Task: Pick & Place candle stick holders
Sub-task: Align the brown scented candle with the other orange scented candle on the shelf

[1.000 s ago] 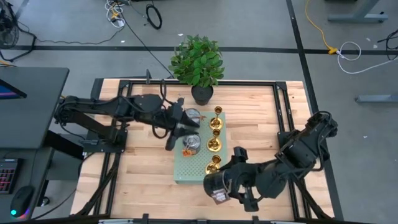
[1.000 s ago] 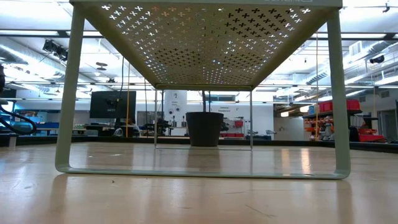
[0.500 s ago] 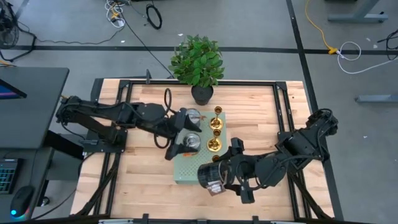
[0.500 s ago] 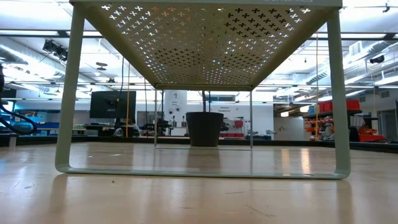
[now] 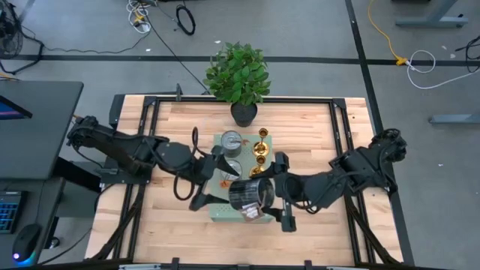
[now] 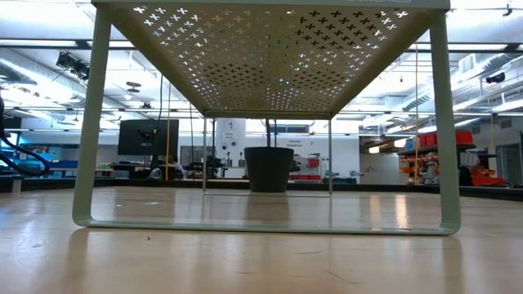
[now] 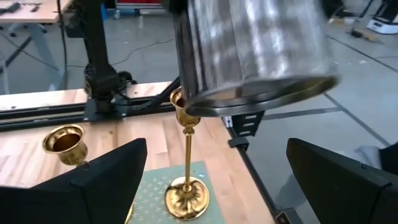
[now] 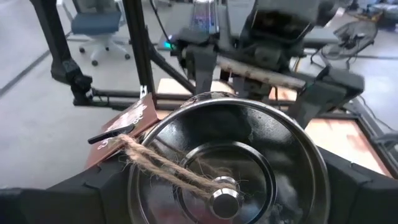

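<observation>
Right tool (image 5: 238, 196) grips a silver holder (image 8: 227, 163) above the green board's (image 5: 217, 211) near end, left tool (image 5: 214, 180) open alongside; other holders stand on the board.

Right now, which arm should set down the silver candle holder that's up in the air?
The left. The right gripper clasps the silver candle holder above the green board. The left gripper hangs beside it, jaws open to take it over.
</observation>
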